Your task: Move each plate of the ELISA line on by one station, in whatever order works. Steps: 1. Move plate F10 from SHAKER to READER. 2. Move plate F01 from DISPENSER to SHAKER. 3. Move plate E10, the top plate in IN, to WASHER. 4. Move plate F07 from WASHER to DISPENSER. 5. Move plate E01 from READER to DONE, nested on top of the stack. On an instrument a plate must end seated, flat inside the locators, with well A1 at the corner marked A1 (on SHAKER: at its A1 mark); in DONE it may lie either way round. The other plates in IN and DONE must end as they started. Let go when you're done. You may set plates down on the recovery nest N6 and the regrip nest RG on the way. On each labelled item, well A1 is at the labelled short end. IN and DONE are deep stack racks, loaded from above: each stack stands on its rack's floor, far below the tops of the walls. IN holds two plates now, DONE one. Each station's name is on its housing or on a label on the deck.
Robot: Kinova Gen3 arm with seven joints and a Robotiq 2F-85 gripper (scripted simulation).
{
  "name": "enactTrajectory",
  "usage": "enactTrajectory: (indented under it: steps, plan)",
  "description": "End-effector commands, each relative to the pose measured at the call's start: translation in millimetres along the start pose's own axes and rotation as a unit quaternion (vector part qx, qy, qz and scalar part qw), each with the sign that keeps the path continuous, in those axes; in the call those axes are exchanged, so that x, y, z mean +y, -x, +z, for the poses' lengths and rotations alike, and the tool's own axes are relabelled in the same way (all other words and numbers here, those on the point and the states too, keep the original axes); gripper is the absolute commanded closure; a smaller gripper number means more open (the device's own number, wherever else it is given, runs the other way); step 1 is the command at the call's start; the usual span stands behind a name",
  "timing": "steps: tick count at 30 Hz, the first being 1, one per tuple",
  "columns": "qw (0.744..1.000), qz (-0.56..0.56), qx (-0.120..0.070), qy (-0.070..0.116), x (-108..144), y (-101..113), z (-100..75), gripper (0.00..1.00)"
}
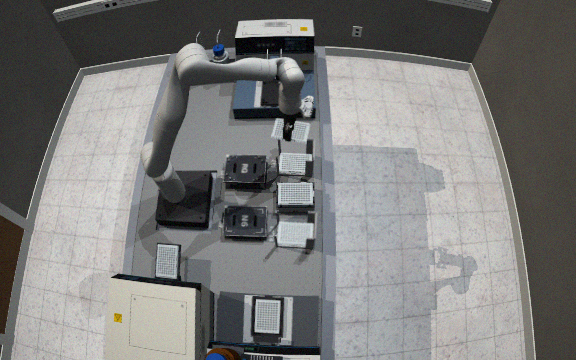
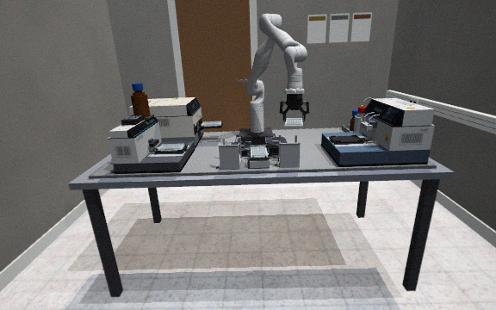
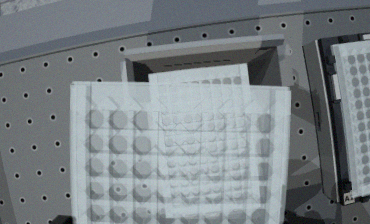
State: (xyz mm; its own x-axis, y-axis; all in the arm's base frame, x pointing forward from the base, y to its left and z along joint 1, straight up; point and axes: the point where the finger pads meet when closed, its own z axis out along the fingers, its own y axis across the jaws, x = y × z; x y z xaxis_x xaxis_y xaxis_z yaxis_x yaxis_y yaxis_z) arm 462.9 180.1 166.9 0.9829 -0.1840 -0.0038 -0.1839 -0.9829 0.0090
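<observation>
My gripper (image 1: 288, 131) (image 2: 294, 117) is shut on a clear well plate (image 1: 300, 131) (image 2: 294, 122) (image 3: 181, 165) by its long sides. It holds the plate level in the air, well above the deck. Its label cannot be read. Right below stands a deep stack rack (image 1: 311, 150) (image 2: 289, 155) (image 3: 201, 50) with one plate (image 1: 294, 163) (image 3: 198, 75) on its floor. The blue-based instrument (image 1: 248, 102) (image 2: 373, 151) with the bottles stands just beyond; its dark nest (image 2: 347, 139) is empty.
A plate sits on the middle station (image 1: 295, 194) (image 3: 361, 115) beside the rack, with an A1 mark at its corner. A second rack (image 1: 295, 233) (image 2: 229, 156) holds plates. Nests RG (image 1: 245, 170) and N6 (image 1: 245, 221) are empty. Plates lie on the two instruments at the far end (image 1: 168, 261) (image 1: 267, 316).
</observation>
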Motion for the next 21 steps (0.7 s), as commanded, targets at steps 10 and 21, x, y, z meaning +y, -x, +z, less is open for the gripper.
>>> enactTrajectory:
  steps: [10, 21]
  plan:
    - [0.998, 0.070, 0.003, -0.004, -33, 25, -2.1, 0.06]
    - [0.992, 0.122, 0.003, -0.004, -54, 41, -2.1, 0.06]
